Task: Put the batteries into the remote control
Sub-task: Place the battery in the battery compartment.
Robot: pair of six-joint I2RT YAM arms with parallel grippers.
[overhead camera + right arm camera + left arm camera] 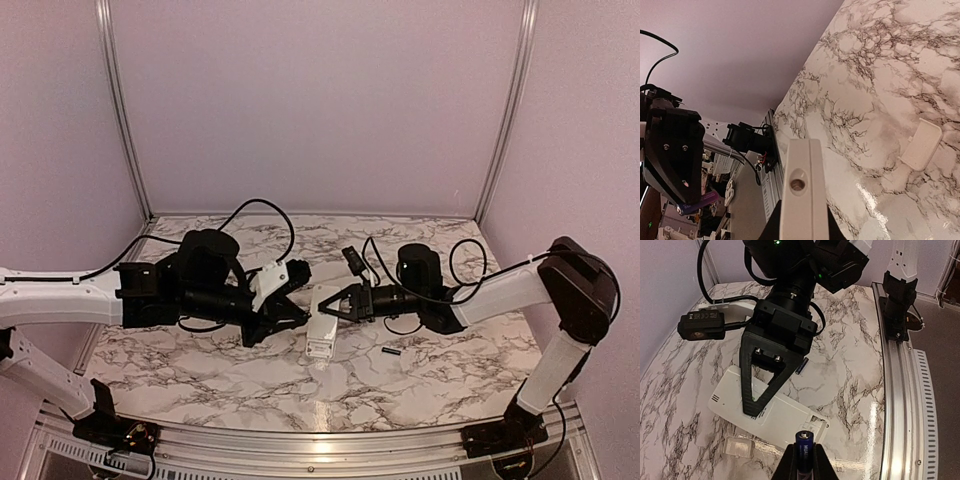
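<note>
Above the marble-patterned table (pixel 200 370), the left gripper (pixel 804 462) pinches a thin black cylindrical battery (pixel 804 442) lettered "HUAW…"; the right gripper (pixel 754 408) clamps the slim white plastic remote control (pixel 787 416); a second battery (pixel 391 352) lies nearby

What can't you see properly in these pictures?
- Slot of the remote control: left wrist view, partly behind the held battery, too small to see inside.
- The held battery: top view, hidden inside the left gripper.
- The loose battery: top view, too small to tell its ends.
- Length of the remote control: right wrist view, cut off by the bottom edge.
</note>
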